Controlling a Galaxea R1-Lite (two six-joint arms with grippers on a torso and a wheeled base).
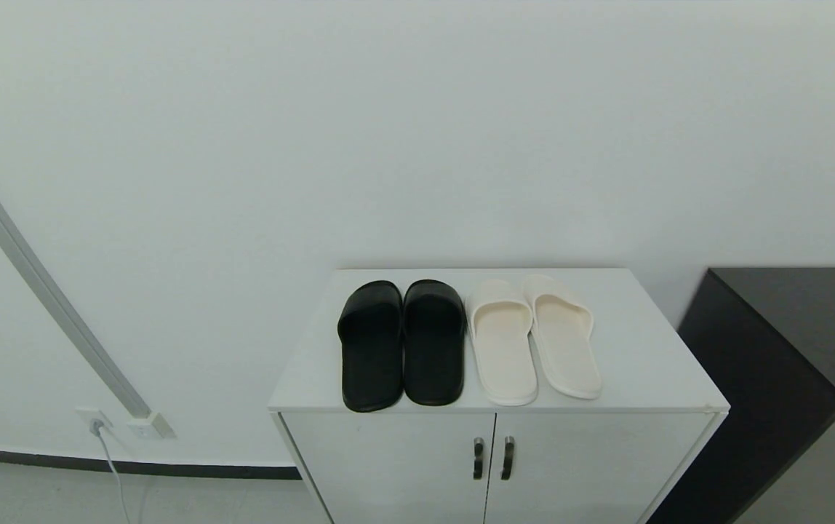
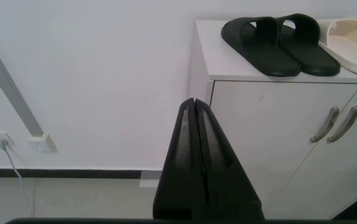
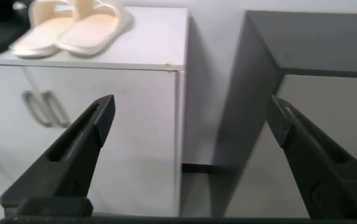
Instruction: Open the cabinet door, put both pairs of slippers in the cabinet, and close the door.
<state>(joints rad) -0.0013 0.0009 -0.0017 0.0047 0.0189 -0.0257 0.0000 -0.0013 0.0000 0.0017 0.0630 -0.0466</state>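
Observation:
A white cabinet (image 1: 628, 364) stands against the wall with both doors closed; two dark handles (image 1: 492, 457) meet at the middle. On its top lie a black pair of slippers (image 1: 401, 343) on the left and a cream pair of slippers (image 1: 537, 338) on the right, side by side. In the left wrist view my left gripper (image 2: 194, 109) is shut with nothing in it, low and left of the cabinet (image 2: 278, 130), below the black slippers (image 2: 281, 43). My right gripper (image 3: 188, 112) is open and empty, off the cabinet's right corner (image 3: 166, 65), with the cream slippers (image 3: 73, 28) beyond.
A dark grey cabinet (image 1: 788, 364) stands close on the right of the white one. A wall socket (image 1: 94, 420) with a plugged cable and a slanted grey conduit (image 1: 32, 276) are on the wall to the left. Floor lies below.

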